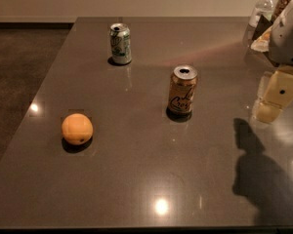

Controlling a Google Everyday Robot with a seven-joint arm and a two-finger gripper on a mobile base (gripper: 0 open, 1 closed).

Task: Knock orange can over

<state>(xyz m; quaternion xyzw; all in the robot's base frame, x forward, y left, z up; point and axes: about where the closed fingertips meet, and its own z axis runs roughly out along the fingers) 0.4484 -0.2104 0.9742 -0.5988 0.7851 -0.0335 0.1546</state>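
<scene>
Can: orange-tan aluminium drink can [182,91] — upright, centre of grey tabletop [136,179]
Grasper: cream pincer [269,108] — right edge, apart from can; state cannot be told

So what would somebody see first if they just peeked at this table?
The orange can standing upright in the middle of the dark table grabs the eye first, with the bright round orange near the left edge. A white-and-green can stands farther back, and the robot's pincer hangs at the right edge, apart from the orange can, throwing a dark shadow on the table.
</scene>
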